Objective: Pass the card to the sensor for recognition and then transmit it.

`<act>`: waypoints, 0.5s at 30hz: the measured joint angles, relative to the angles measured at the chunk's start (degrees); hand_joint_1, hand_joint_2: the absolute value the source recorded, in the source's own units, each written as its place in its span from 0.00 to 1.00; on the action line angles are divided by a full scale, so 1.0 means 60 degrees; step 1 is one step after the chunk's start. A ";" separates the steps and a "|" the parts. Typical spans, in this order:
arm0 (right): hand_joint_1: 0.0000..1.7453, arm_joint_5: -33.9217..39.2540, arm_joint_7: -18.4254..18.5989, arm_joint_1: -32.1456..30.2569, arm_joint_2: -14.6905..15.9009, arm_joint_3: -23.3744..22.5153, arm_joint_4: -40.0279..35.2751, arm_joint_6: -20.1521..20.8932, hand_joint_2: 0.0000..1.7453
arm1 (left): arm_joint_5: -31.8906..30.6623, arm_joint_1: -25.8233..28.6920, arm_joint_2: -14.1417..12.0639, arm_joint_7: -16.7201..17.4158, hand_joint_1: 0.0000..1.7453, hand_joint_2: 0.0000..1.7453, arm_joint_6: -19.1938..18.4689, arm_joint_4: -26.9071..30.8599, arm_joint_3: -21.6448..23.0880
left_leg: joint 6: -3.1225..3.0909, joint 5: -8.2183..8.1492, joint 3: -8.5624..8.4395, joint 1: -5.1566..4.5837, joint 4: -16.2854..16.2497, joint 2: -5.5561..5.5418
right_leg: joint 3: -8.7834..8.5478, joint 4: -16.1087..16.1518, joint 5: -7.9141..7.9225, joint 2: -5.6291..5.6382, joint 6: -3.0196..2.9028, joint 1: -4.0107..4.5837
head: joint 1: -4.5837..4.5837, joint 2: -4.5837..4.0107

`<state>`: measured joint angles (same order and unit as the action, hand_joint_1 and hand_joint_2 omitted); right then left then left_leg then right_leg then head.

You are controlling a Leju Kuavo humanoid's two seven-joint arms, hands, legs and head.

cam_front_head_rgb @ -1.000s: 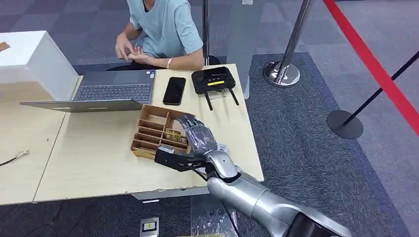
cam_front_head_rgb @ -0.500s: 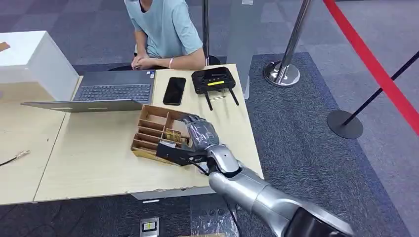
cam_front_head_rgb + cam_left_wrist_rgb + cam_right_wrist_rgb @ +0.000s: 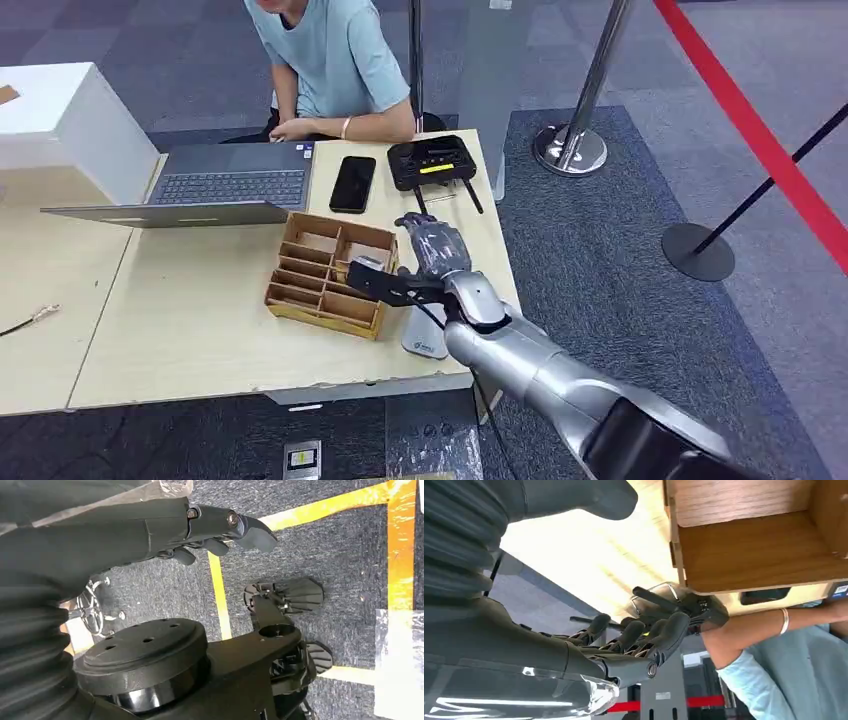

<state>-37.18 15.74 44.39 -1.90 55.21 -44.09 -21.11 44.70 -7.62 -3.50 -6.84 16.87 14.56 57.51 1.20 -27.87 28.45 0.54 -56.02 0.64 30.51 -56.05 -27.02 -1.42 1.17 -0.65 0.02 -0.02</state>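
The silver right hand (image 3: 432,256) hovers at the right side of the wooden divided box (image 3: 318,262), fingers half bent and apart, holding nothing. A small pale part of the wrist's camera mount shows over the box by the thumb. The beige table (image 3: 190,320) has free surface towards its right edge. The left hand (image 3: 220,532) hangs loosely bent and holds nothing.

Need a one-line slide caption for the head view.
Right hand beside the wooden divider box, across from a seated person.
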 joint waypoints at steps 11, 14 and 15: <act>0.28 -0.0145 -0.0204 0.0009 -0.0091 0.0044 0.0182 0.0095 1.00 | 0.0007 -0.0025 0.0055 -0.0018 0.00 1.00 -0.0022 0.0000 0.0033 | 0.0000 0.0000 0.0001 0.0000 0.0000 -0.0001 | -0.0003 -0.0001 0.0001 0.0000 0.0000 0.0000 | 0.0000 0.0000; 0.29 -0.0164 -0.0339 0.0012 -0.0292 0.0109 0.0240 0.0142 1.00 | 0.0018 -0.0041 0.0080 -0.0033 0.00 1.00 -0.0026 0.0000 0.0036 | 0.0000 0.0000 0.0002 0.0001 0.0001 0.0000 | -0.0002 -0.0002 0.0001 0.0000 0.0000 0.0000 | 0.0000 0.0000; 0.29 -0.0138 -0.0372 0.0038 -0.0474 0.0164 0.0219 0.0248 1.00 | 0.0018 -0.0042 0.0095 -0.0033 0.00 1.00 -0.0033 0.0000 0.0036 | 0.0000 0.0000 0.0001 0.0001 0.0001 0.0000 | -0.0001 -0.0004 0.0000 0.0000 -0.0001 0.0001 | 0.0000 0.0000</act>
<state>-38.01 13.51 44.61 -4.74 56.19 -42.77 -19.63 44.81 -7.87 -2.93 -7.04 16.68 14.56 57.72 1.20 -27.87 28.46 0.54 -56.01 0.64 30.50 -56.07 -27.02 -1.42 1.16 -0.65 0.02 -0.02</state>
